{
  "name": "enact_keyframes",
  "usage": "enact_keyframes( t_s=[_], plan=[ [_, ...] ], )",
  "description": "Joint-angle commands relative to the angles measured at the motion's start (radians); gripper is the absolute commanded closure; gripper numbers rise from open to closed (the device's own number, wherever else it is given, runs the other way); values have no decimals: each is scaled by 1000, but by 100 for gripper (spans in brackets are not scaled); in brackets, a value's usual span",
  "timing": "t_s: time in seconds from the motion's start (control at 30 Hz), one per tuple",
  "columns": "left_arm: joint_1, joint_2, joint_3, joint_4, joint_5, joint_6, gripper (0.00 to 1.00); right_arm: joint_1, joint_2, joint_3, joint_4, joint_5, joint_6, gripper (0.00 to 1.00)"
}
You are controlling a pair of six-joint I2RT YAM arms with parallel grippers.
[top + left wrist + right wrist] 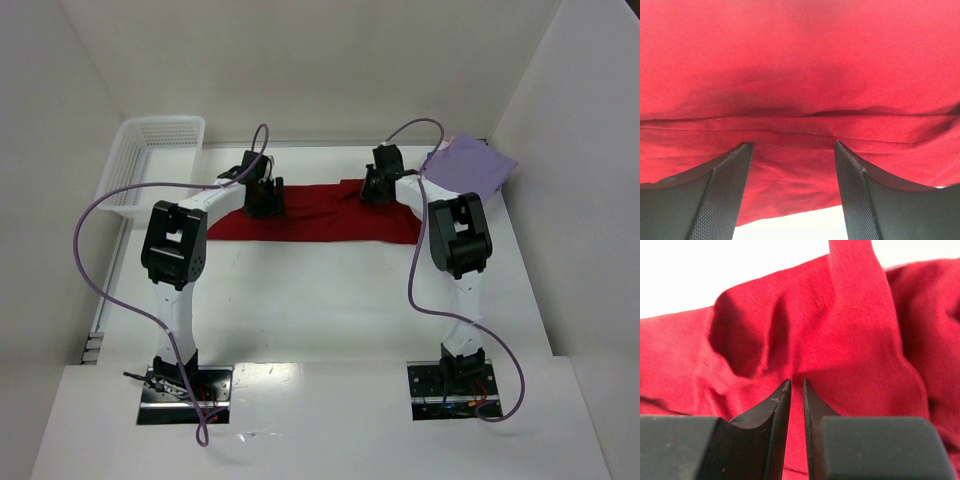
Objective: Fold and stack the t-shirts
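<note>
A dark red t-shirt (pixel 320 215) lies spread in a wide band across the far half of the table. My left gripper (pixel 265 200) hovers over its left part. In the left wrist view the left gripper (pixel 792 145) is open, with the red t-shirt (pixel 800 65) and its hem spanning the gap between the fingers. My right gripper (pixel 372 188) is at the shirt's upper right. There the right gripper (pixel 797 381) is shut on a raised fold of the red t-shirt (pixel 840 340). A folded lavender t-shirt (pixel 470 163) lies at the back right.
A white mesh basket (pixel 150 165) stands at the back left against the wall. White walls enclose the table on three sides. Purple cables loop from both arms over the near table.
</note>
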Motion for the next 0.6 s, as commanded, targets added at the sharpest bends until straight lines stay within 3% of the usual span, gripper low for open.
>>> enact_keyframes(
  t_s=[0.0,0.57],
  plan=[
    [16,6,46,-8,-27,27,25,-4,21,91,45,-29,11,79],
    [44,95,150,30,-45,27,25,34,159,246,15,-89,40,77]
  ],
)
